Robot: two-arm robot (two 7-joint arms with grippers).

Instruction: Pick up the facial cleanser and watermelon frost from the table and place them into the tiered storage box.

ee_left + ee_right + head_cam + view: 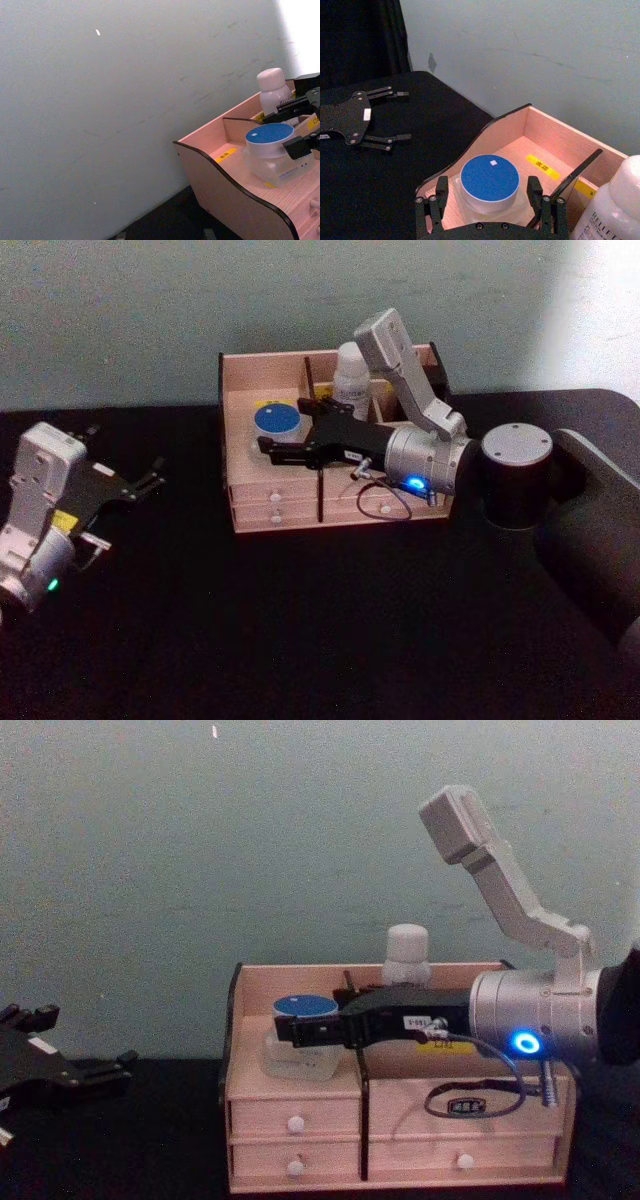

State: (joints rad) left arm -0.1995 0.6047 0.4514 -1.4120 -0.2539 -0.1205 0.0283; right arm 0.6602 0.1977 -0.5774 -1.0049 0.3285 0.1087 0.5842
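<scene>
The watermelon frost [277, 420], a squat jar with a blue lid, rests on the floor of the left compartment of the tiered storage box [300, 515]. My right gripper [268, 450] reaches over the box and stands open, one finger on each side of the jar [489, 177]. The facial cleanser [350, 375], a white bottle with a rounded cap, stands upright in a rear compartment just behind the right arm. From the chest, the jar [305, 1008] shows partly hidden behind the gripper [290, 1030]. My left gripper [150, 480] hovers open over the table, left of the box.
The box [300, 1095] has small drawers with white knobs along its front and backs onto a pale green wall. A black cable loop [385, 502] hangs from the right wrist over the drawers. Bare black table [300, 640] lies in front of the box.
</scene>
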